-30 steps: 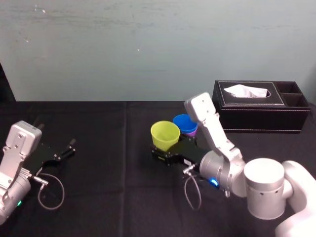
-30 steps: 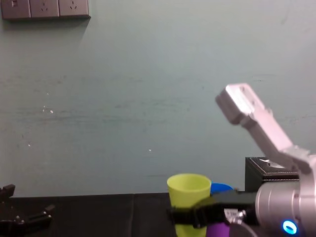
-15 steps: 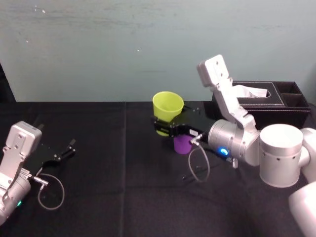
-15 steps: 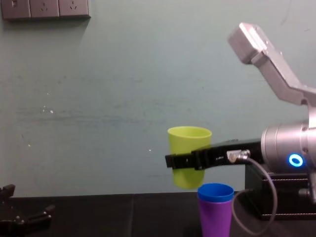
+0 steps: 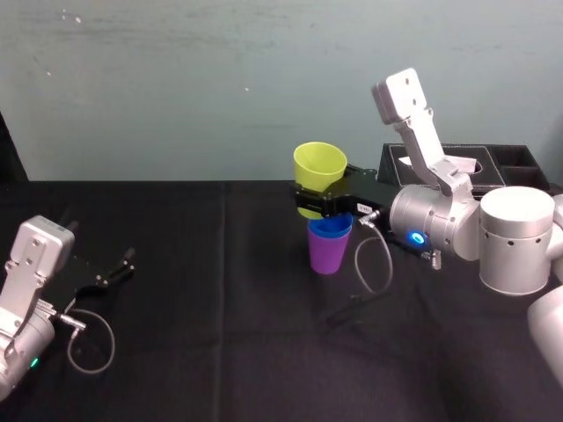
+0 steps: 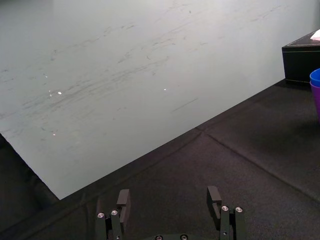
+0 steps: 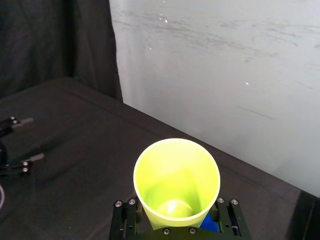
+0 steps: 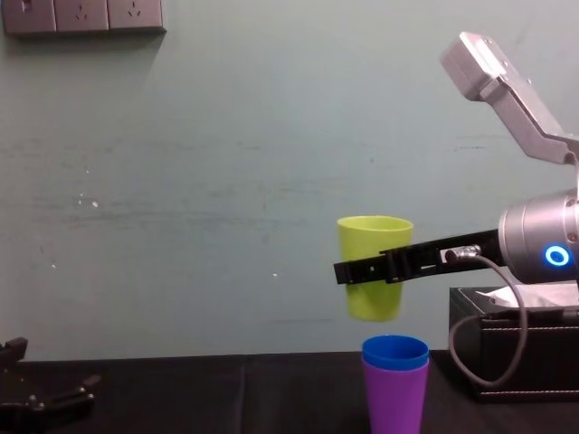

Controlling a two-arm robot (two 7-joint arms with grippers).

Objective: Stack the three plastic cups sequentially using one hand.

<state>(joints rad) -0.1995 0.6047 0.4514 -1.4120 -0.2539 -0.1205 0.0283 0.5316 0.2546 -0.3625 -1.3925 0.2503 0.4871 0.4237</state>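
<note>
My right gripper (image 5: pixel 314 199) (image 8: pixel 373 269) (image 7: pixel 175 215) is shut on the yellow-green cup (image 5: pixel 318 170) (image 8: pixel 374 267) (image 7: pixel 176 183) and holds it upright in the air. Just below it, and slightly to the right in the chest view, the blue cup (image 5: pixel 331 227) (image 8: pixel 395 353) sits nested inside the purple cup (image 5: pixel 327 254) (image 8: pixel 395 400) on the black table. The held cup hangs clear of the blue rim. My left gripper (image 5: pixel 110 272) (image 6: pixel 170 200) is held open above the table at the far left, with nothing between its fingers.
A black tissue box (image 5: pixel 493 163) (image 8: pixel 520 339) stands at the back right, behind my right arm. The table (image 5: pixel 211 334) is covered in black cloth, and a pale green wall runs along its far edge. A grey cable (image 5: pixel 374 264) loops down from my right wrist.
My right gripper has lifted the yellow-green cup off the table and carried it right, to above the blue-in-purple stack. The left arm has not moved.
</note>
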